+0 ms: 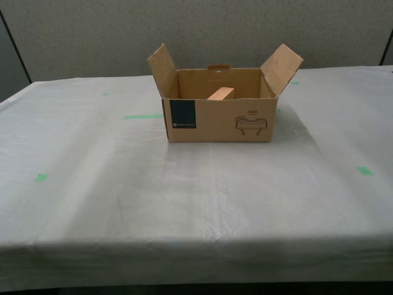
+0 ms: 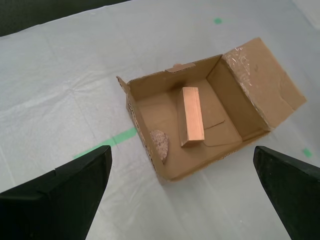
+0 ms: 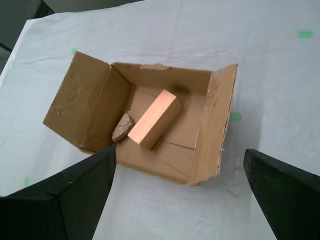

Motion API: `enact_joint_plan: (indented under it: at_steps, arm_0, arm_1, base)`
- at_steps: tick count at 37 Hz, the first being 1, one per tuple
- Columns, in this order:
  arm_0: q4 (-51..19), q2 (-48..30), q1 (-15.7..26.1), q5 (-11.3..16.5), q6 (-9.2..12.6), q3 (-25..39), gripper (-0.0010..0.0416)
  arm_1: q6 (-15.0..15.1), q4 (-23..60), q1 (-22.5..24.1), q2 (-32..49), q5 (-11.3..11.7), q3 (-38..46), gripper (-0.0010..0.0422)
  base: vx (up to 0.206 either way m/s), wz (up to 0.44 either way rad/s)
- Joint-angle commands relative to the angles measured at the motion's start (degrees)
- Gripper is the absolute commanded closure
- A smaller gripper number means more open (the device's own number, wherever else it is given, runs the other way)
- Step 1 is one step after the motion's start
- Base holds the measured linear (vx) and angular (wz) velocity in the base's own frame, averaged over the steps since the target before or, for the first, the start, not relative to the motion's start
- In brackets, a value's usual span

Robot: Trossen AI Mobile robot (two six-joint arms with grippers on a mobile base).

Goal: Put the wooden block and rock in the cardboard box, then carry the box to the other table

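Brown corrugated cardboard box (image 1: 220,117), flaps upright, dark blue square label and printed line drawing on the wall facing the exterior camera, handle tab on the far wall. Location: on the wide table with wrinkled white-grey cloth (image 1: 184,196) and small green tape marks (image 1: 40,177), near its far edge in the exterior view.

Contents, item one: light tan rectangular wooden block (image 3: 155,119), lying on the box floor, one end raised toward the far wall; its tip shows above the rim in the exterior view. Long axis runs roughly from near wall to far wall.

Contents, item two: small rough beige-grey rock (image 3: 122,127), on the floor just beside the block's lower end, against a short end wall.

Status, as judged: both items loaded and box standing on the cloth-covered table, so the loading part of the task appears complete.

My first gripper (image 3: 180,195): spread wide, nothing between the fingers, above and short of the box, looking down into it.

My second gripper (image 2: 182,192): likewise spread and empty, above and short of the box.

Governing relation: the box lies ahead of and below both grippers, apart from each; neither arm shows in the exterior view. Which gripper is nearer cannot be told.
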State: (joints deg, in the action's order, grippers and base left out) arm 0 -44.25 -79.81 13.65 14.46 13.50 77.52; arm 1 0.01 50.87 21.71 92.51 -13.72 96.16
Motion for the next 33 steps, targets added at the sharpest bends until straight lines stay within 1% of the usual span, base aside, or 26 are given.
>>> enact_joint_plan:
  at_steps: [1, 8, 15, 19, 26, 30, 33]
  arm_0:
    - [0.11, 2.69, 0.02, -0.24, 0.04, -3.10, 0.0051]
    - [0.09, 5.81, 0.02, -0.24, 0.04, -6.84, 0.0051]
    - [0.07, 6.40, 0.02, -0.22, 0.02, -6.97, 0.0051]
    - [0.02, 6.67, 0.04, -0.22, -0.04, -7.08, 0.0051]
    - [-0.39, 7.45, 0.09, -0.24, -0.55, -7.08, 0.0051]
    - [-0.74, 7.87, 0.17, -0.24, -1.57, -7.10, 0.0051]
    - [-0.83, 7.89, 0.17, -0.24, -1.62, -7.10, 0.0051]
  arm_1:
    - [0.00, -2.25, 0.02, -4.52, 0.02, -6.01, 0.0025]
    - [-0.39, -3.21, 0.02, -10.75, 0.07, -14.80, 0.0025]
    - [-0.33, -3.91, 0.02, -13.86, 0.22, -20.59, 0.0025]
    - [-0.15, -3.98, 0.00, -14.64, 1.68, -23.15, 0.0025]
    - [-0.57, -4.83, 0.07, -15.67, 1.79, -27.04, 0.0025]
    - [-0.02, -5.88, 0.09, -16.11, 1.79, -27.87, 0.0025]
    - [-0.02, -6.49, 0.09, -16.46, 1.79, -27.87, 0.0025]
  base:
    - [0.000, 0.000]
    - [0.000, 0.000]
    - [0.000, 0.000]
    - [0.000, 0.000]
    - [0.000, 0.000]
    - [0.000, 0.000]
    - [0.000, 0.000]
